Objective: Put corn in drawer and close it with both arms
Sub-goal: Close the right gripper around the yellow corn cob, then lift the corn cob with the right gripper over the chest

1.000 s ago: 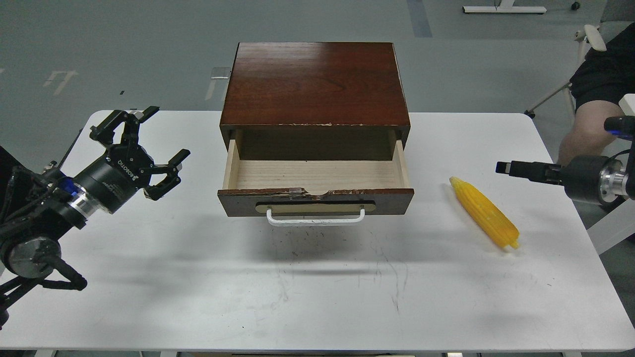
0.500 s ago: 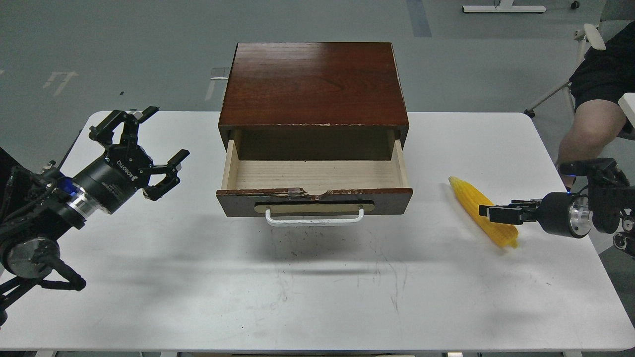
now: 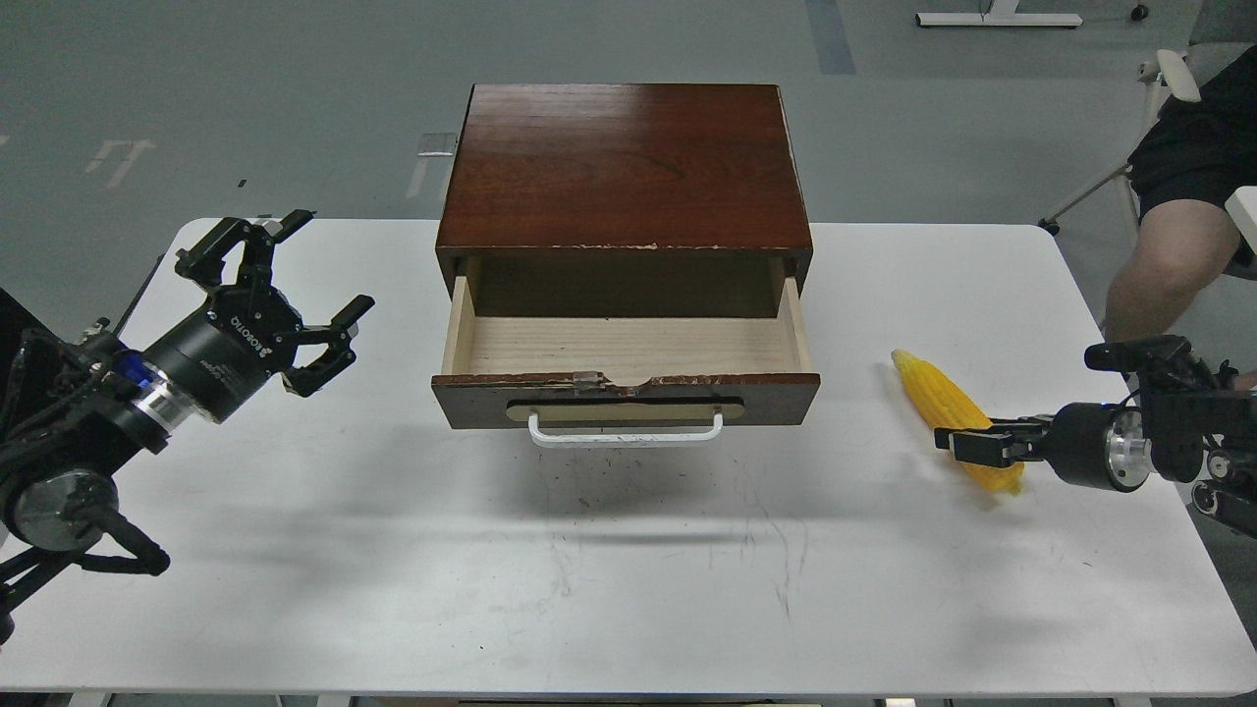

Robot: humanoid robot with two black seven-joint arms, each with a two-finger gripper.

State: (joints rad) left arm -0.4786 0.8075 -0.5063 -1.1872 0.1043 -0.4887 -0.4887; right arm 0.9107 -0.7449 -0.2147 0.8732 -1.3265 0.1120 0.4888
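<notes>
The yellow corn [image 3: 938,400] lies on the white table [image 3: 628,550] to the right of the drawer. The drawer [image 3: 626,365] is pulled open, its pale wood inside is empty, and its white bar handle [image 3: 626,433] faces me. My right gripper [image 3: 967,442] comes in from the right, low over the corn's near end and covering part of it; it is seen edge-on, so I cannot tell its fingers apart. My left gripper [image 3: 295,299] is open and empty, held above the table left of the drawer.
The drawer sits in a dark red-brown wooden cabinet [image 3: 626,167] at the table's back middle. A seated person's leg [image 3: 1164,265] and a chair are beyond the table's right edge.
My right gripper has come down and in from the right, from above and beyond the corn to low over its near end. The left arm, the corn and the drawer have stayed put.
</notes>
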